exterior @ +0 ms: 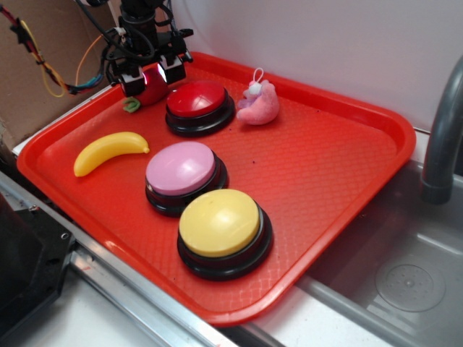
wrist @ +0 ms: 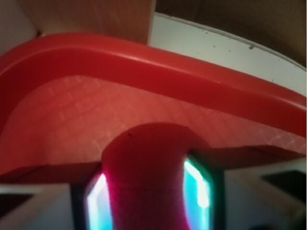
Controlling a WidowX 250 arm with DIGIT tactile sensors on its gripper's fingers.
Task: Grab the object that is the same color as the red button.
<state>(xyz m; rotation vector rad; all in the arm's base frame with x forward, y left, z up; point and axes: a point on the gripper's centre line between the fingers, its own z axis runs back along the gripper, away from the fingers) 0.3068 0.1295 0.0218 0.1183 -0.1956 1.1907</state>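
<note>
A large red plastic tray [exterior: 340, 166] with a raised rim and a waffle-textured floor holds everything in view. At its far left corner the black end effector [exterior: 152, 76] stands over the small red toy strawberry [exterior: 153, 88], its two fingers pressed against either side of the fruit; the wrist view shows the red body [wrist: 144, 177] filling the gap between the glowing pads, so the end effector is closed on it. The strawberry's green leafy stem [exterior: 132, 105] pokes out at the lower left, at the tray floor. Just beside the strawberry, to the right, sits the round dome push-button with a glossy dark-red cap [exterior: 197, 98] on a black base, very near the end effector's right-hand finger. Beyond that button lies a small pink plush toy [exterior: 259, 105] with a white loop. Nearer the front are a pink-capped dome button [exterior: 181, 168] and a yellow-capped dome button [exterior: 219, 222], almost touching. A yellow plastic banana [exterior: 110, 150] lies to their left, well clear of the strawberry. A grey curved faucet pipe [exterior: 443, 137] rises over a metal sink [exterior: 405, 282] right of the tray.
</note>
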